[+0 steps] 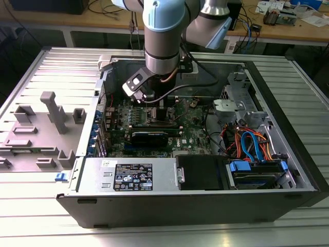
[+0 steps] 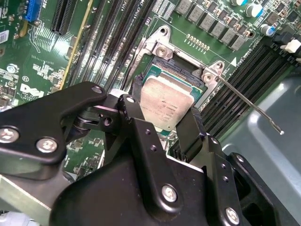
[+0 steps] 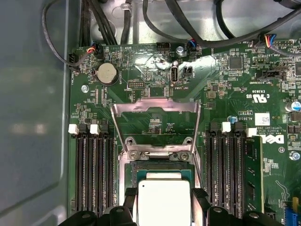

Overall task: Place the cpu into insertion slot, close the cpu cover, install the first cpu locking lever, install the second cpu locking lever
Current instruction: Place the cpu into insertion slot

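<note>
Two fingers (image 3: 200, 198) of our pincer (image 3: 164, 197) were closed on the cpu's (image 3: 163, 209) edges at the slot (image 3: 162, 165); we saw the cover (image 3: 155, 105) hinged open.

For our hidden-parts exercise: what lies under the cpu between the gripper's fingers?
The insertion slot lies under the cpu: its dark edge and silver rim show beside the chip. Its centre is covered by the chip and cannot be seen. The cpu cover stands open.
</note>
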Robot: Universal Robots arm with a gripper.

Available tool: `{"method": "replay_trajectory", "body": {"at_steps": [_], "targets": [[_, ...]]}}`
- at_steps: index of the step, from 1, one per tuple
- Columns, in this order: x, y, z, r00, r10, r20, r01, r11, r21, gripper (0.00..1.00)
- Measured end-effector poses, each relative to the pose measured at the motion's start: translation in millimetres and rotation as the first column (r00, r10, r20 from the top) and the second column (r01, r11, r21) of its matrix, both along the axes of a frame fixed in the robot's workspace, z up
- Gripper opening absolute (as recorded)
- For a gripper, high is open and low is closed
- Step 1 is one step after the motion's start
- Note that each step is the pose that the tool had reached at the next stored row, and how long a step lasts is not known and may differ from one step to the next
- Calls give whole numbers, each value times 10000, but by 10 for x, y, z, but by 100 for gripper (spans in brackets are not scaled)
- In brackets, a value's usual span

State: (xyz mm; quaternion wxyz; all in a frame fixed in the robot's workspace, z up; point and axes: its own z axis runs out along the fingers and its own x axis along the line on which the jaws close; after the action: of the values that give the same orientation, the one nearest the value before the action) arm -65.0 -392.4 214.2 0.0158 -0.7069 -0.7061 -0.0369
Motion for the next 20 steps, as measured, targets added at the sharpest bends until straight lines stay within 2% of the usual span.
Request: {"method": "replay_trajectory", "body": {"at_steps": [5,7,13,20], "targets": [[-1,51,-9,10000,-3,-20,3,10000,-11,54],[1,61,-14,10000,-5,-24,4,10000,-78,54],[1,62,-32,10000,-16,-28,15,9999,-166,54],[1,62,-33,10000,-16,-26,16,9999,-172,54]]}}
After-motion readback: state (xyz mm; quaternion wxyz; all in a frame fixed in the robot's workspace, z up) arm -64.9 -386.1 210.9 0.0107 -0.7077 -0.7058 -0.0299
